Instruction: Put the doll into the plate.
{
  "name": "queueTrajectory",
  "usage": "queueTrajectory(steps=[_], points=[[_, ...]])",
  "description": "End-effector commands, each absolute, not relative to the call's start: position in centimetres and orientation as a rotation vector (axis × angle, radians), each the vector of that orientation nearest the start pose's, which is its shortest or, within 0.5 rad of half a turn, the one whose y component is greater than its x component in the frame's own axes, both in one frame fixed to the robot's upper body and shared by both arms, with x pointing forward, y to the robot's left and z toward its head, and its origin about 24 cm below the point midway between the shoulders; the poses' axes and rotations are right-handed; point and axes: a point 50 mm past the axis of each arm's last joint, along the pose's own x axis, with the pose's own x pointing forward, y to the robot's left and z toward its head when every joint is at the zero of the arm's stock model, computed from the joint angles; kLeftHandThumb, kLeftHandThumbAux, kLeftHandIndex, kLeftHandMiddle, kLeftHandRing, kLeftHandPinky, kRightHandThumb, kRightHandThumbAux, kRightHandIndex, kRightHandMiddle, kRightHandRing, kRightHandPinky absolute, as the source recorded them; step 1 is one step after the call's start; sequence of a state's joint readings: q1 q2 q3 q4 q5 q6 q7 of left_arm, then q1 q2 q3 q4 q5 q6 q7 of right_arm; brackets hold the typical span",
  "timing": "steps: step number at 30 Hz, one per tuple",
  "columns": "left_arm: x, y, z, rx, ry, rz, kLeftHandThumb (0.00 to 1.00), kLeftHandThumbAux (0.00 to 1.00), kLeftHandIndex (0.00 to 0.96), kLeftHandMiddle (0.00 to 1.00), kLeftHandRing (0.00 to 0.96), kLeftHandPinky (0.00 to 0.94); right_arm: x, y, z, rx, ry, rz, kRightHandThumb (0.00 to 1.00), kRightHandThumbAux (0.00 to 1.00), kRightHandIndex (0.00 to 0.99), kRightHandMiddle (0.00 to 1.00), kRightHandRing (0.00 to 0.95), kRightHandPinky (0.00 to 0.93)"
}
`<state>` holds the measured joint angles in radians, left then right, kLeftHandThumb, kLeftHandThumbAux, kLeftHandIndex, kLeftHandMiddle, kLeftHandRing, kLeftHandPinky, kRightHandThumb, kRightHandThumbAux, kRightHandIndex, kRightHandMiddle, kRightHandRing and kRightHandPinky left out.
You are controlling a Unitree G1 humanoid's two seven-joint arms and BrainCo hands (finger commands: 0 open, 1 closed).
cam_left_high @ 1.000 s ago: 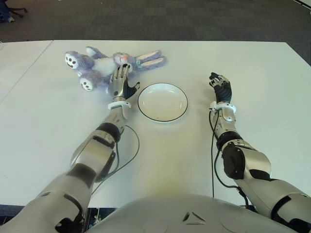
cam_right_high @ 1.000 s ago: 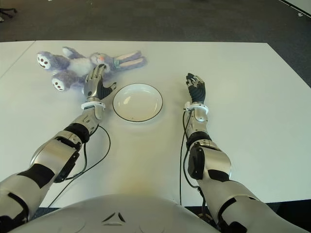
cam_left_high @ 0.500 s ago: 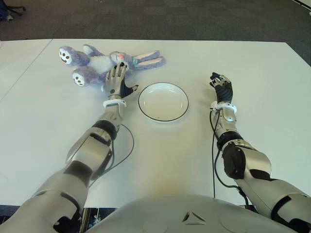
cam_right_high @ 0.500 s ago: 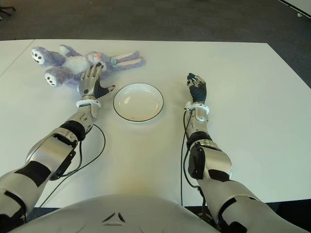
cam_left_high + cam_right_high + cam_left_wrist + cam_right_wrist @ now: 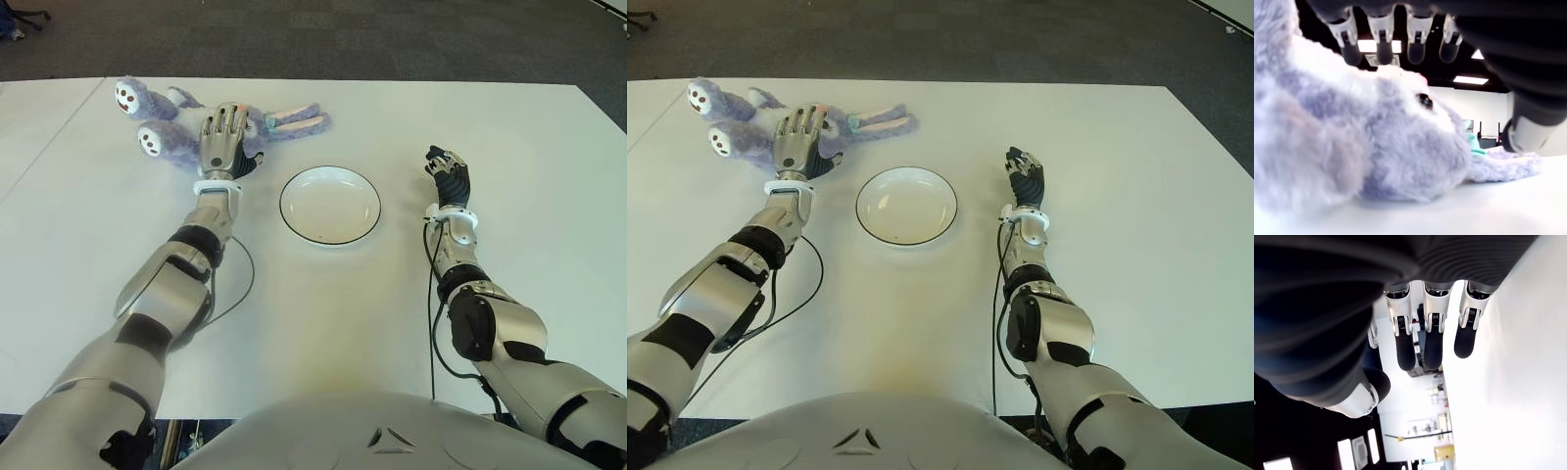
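Note:
A purple plush bunny doll [image 5: 167, 134] lies on the white table [image 5: 323, 323] at the far left, with its long ears [image 5: 294, 122] pointing toward the plate. My left hand [image 5: 221, 135] hovers over the doll's head, open. In the left wrist view its fingers [image 5: 1382, 46] reach above the doll's face [image 5: 1410, 142] and the thumb [image 5: 1528, 132] stands off to the side. The white dark-rimmed plate [image 5: 330, 208] sits empty in the middle, to the right of that hand. My right hand [image 5: 449, 174] shows right of the plate, relaxed and holding nothing.
A black cable [image 5: 240, 284] loops on the table beside my left forearm. Another cable [image 5: 428, 294] runs along my right forearm. The table's far edge [image 5: 392, 82] meets dark carpet just behind the doll.
My left hand has moved from beside the doll's head to over it, going left and farther away. The doll has shifted left and toward the far edge. The right hand stayed put.

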<state>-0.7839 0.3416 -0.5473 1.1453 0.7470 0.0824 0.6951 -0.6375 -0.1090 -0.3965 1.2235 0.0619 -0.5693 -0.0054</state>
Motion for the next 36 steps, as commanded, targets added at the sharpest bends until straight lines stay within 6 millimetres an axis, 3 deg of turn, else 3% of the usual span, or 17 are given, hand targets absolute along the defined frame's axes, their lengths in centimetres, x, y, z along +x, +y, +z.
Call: queueTrajectory(steps=[1,24,36], points=[[37.1,18.8,6.4,1.632,-0.175,0.195,0.22,0.502,0.0,0.0,0.0,0.0,25.6,-17.9,-8.7,0.234,0.471,-0.285,0.695,0.738,0.403,0.228,0.201,0.193],[37.4,16.2,8.1,1.739,-0.348,0.182,0.232,0.507,0.0,0.0,0.0,0.0,25.6,-18.2,-8.8,0.151,0.498,-0.269,0.685,0.742,0.397,0.193,0.179,0.193],[36.9,15.7,9.0,1.815,-0.45,0.194,0.196,0.515,0.0,0.0,0.0,0.0,25.5,-18.0,-8.7,0.209,0.472,-0.278,0.693,0.739,0.402,0.215,0.188,0.186]])
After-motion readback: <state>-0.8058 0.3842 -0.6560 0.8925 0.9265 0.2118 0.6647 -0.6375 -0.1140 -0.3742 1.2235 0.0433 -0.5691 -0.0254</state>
